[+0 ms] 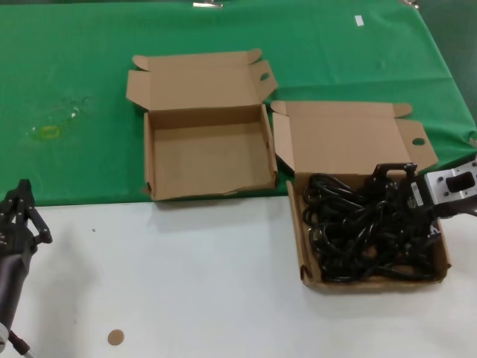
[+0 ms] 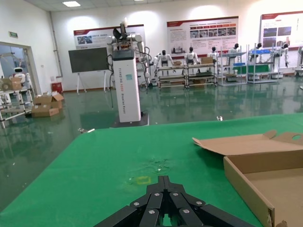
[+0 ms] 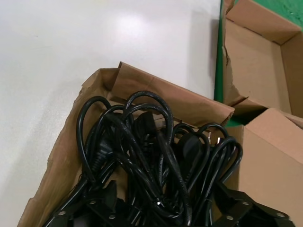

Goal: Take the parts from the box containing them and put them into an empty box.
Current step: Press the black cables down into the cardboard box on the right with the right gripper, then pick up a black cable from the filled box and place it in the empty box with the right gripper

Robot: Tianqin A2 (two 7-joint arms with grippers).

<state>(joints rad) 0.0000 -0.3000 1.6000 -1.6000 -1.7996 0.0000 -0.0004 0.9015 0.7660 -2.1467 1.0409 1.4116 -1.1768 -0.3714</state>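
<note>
Head view showed the right pincer [image 1: 393, 179] positioned over the far right part of the box containing the parts [image 1: 302, 246], directly above the tangle of black power cords [image 1: 365, 235]. Right wrist view showed its fingers [image 3: 90, 208] spread wide on either side of the heap, with cable loops lying between them; nothing was gripped. The cords [image 3: 156, 156] lay immediately below and ahead of this pincer, so the coming move appeared to be a short descent and closure rather than a reach. The loops ran in several directions, so no single long axis could be assigned to the heap.

The left pincer [image 1: 19, 216] rested over the white surface [image 1: 186, 283] at the near left, well apart from both boxes. Left wrist view showed its fingers [image 2: 165, 203] drawn together at the tips, holding nothing. The right arm was plainly the nearer to the cords.

Container status:
- Source box: on the right, straddling the edge of the green cloth [image 1: 89, 89], lid open, side wall [image 3: 57, 156] bent outward, filled with cords.
- Empty box [image 1: 205, 153]: on the green cloth to the left of the source box, just beside it, lid open, nothing inside.

No cord had yet been transferred. A lift from the heap would probably drag neighbouring loops along.
</note>
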